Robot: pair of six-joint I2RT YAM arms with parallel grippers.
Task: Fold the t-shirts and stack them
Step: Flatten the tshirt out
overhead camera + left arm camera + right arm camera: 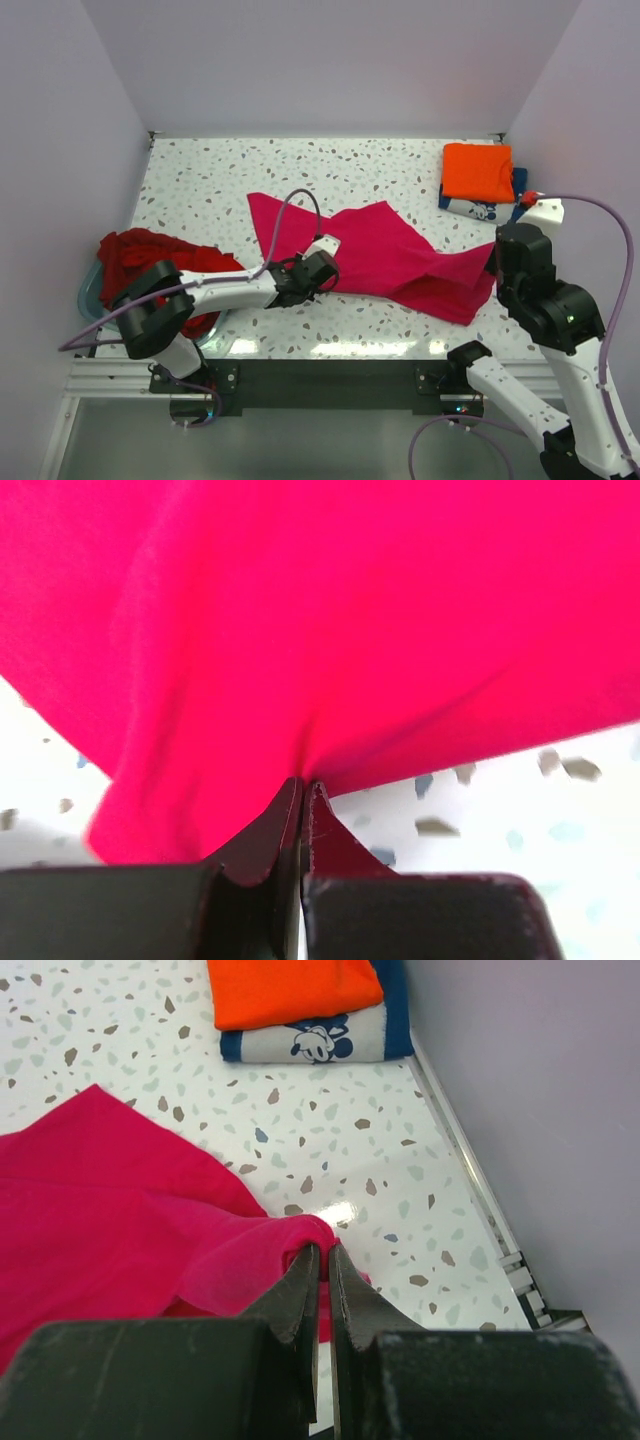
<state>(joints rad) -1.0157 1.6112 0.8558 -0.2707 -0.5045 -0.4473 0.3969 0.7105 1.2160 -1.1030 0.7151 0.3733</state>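
Note:
The magenta-pink t-shirt (385, 250) lies spread and rumpled across the middle of the table. My left gripper (325, 272) is shut on its near left edge; the cloth (330, 630) fills the left wrist view and bunches at my left fingertips (303, 785). My right gripper (492, 262) is shut on the shirt's right end; the cloth (120, 1240) is pinched between my right fingertips (325, 1252). A folded orange t-shirt (478, 170) lies on a folded navy blue t-shirt with white print (470, 207) at the back right. Both show in the right wrist view: orange (290, 990) and navy (310, 1042). Dark red t-shirts (150, 262) are piled at the left.
A pale blue plastic tub (88, 298) holds the dark red pile at the table's left edge. Purple walls close in the table at the back and both sides. A metal rail (480, 1190) runs along the right edge.

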